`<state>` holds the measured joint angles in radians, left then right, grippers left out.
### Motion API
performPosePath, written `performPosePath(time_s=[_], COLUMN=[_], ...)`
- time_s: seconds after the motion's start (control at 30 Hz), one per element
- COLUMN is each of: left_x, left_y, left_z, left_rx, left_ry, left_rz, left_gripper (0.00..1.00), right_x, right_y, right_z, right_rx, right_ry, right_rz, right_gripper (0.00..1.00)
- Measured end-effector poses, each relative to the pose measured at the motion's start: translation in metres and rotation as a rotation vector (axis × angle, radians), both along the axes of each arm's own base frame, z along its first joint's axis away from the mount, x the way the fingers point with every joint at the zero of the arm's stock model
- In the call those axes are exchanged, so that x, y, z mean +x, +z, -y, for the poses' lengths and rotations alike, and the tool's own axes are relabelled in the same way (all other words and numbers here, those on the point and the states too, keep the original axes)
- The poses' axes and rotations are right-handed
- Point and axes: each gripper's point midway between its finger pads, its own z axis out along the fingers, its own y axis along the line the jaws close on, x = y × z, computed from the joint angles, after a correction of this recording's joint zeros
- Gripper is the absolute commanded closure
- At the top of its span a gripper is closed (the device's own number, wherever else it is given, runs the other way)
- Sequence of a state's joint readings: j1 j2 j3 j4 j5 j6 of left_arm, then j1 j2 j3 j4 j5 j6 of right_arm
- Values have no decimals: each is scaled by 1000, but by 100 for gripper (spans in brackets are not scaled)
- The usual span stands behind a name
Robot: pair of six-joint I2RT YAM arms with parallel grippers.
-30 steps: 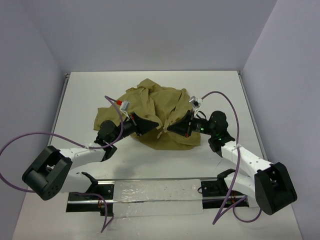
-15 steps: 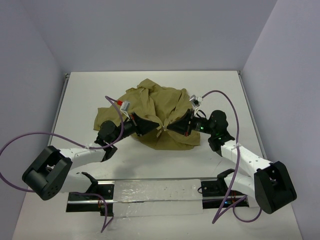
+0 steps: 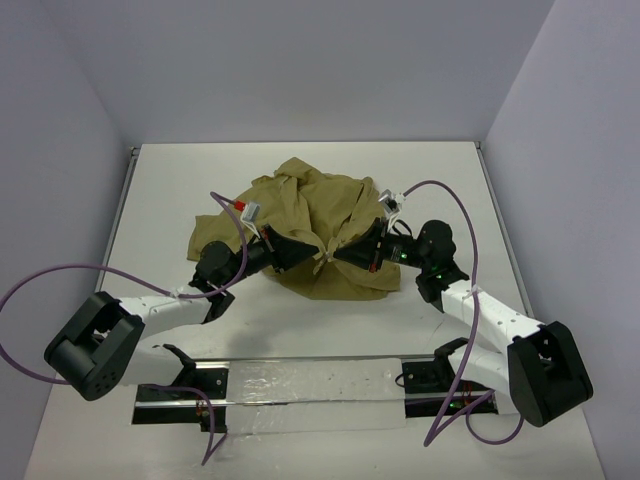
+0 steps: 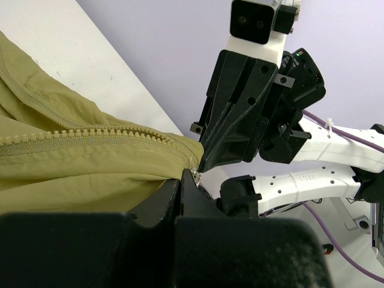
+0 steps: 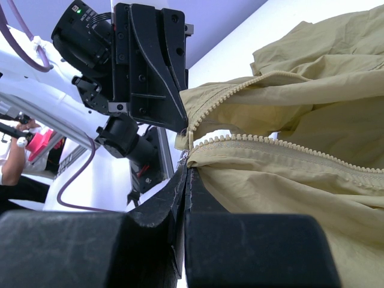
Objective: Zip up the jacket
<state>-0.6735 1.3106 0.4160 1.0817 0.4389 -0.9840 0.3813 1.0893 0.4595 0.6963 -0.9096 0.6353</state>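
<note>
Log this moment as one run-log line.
left gripper: shut on jacket | right gripper: shut on jacket | zipper: open, teeth apart | jacket: crumpled on table

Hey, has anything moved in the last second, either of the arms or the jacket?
Nothing visibly changed. The left gripper and right gripper keep their jaws shut on the zipper edges of the jacket, tips nearly meeting, and the jacket lies bunched as before.

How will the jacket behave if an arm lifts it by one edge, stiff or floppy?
Probably floppy: the jacket lies crumpled in soft folds, so it would likely drape and sag. It looks thin, so probably light. The zipper teeth seem the firmest part.
</note>
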Motion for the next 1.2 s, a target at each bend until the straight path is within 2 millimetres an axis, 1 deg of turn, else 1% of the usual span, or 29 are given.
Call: performPosePath(time_s=[0.4,0.6,0.97,1.2], left_x=[-5,-8,-16,-17], left_y=[-1,-8,0,-2], left_z=[2,7,10,11], left_rx=[-2,-11,-62,-61], left_ry=[-32,-72,-130,-143], left_rz=[-1,-32,-36,-41], left_gripper=[100,100,100,100], right_x=[0,0,1,1], right_y=[0,0,1,3], right_z=[0,0,2,3], right_rx=[0,0,1,5], right_ry=[0,0,-6,-10], right_rz=[1,1,3,10], right_gripper=[100,100,100,100])
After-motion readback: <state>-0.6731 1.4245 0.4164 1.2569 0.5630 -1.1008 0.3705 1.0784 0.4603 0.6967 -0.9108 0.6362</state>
